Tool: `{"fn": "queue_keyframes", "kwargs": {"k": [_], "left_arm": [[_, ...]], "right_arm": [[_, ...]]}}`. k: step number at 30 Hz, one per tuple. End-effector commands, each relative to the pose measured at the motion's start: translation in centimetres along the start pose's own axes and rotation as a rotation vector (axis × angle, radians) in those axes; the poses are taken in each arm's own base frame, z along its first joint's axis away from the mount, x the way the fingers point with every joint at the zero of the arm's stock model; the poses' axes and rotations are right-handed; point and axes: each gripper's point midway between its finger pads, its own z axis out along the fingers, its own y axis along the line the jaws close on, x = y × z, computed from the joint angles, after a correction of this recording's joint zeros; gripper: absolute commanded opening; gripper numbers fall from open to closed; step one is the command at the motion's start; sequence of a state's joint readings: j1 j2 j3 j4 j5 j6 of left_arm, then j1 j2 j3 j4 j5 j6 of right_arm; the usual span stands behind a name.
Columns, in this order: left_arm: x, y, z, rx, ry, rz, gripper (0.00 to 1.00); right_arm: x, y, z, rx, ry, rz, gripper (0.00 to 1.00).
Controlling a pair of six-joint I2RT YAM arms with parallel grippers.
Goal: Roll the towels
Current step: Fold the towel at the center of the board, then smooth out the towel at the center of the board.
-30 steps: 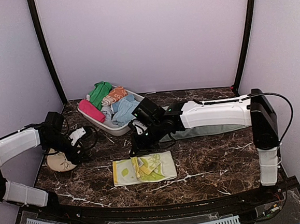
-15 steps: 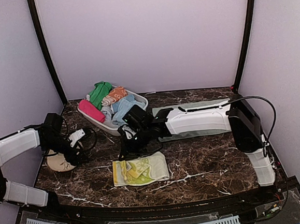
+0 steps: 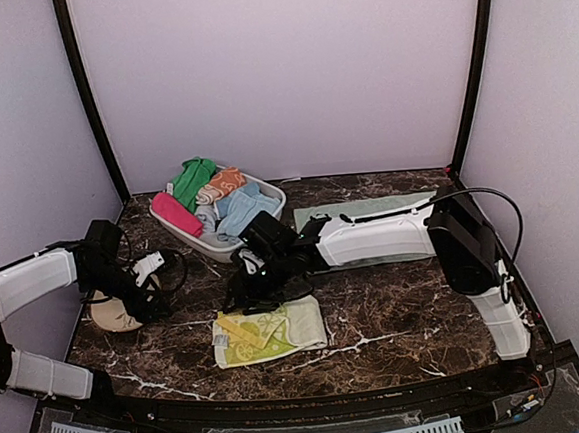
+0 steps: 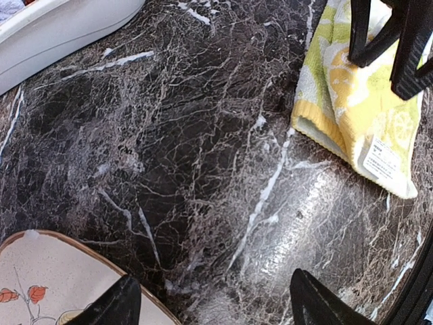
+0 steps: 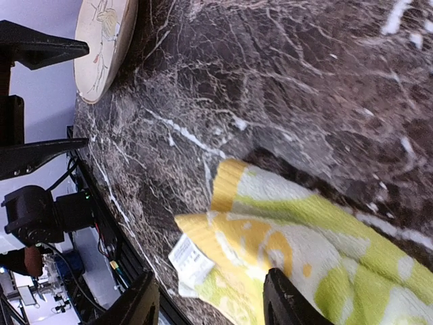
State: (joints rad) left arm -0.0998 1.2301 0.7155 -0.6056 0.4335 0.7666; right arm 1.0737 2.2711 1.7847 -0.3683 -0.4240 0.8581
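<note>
The yellow towel (image 3: 268, 330) is seen lying on the table (image 3: 407, 308) near the front edge, a little left of centre. It is not yet rolled: it is spread mostly flat, with its left part folded over on itself in a loose, rumpled layer. A white label (image 5: 189, 261) is shown at that folded end.

The right gripper (image 5: 210, 301) is held just over the towel's far left edge, with the arm stretched across the table from the right. Its jaws are parted and nothing is caught between them; the cloth is seen below the gap.

The left gripper (image 4: 216, 308) is held low over bare table, well left of the towel. Its jaws are spread wide and nothing is held. A cream plate (image 3: 112, 314) with a painted design is seen just beside it, at the table's left edge.

The mint towel (image 3: 369, 208) is laid flat at the back right of the table, partly covered by the right arm. The pink towel (image 3: 176, 213) is kept in a white basket (image 3: 212, 248) at the back left, along its left side. Green (image 3: 194, 176), orange (image 3: 225, 181) and blue (image 3: 241, 208) cloths are piled in the same basket beside it.
</note>
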Motion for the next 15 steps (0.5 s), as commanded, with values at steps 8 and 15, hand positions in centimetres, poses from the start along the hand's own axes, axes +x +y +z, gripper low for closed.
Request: {"fn": "queue_keyframes", "kwargs": {"k": [8,15], "left_arm": [[-5.1,-7.6,0.4,0.191,-0.014,0.24,0.73],[-7.2,-12.6,4.4,0.296,0.124,0.478,0.64]], "right_arm": [[0.3,-6.8,-11.0,0.068,-0.165,0.085,0.49],[0.8,-10.5,-10.6,0.117,-0.154,0.13,0.36]]}}
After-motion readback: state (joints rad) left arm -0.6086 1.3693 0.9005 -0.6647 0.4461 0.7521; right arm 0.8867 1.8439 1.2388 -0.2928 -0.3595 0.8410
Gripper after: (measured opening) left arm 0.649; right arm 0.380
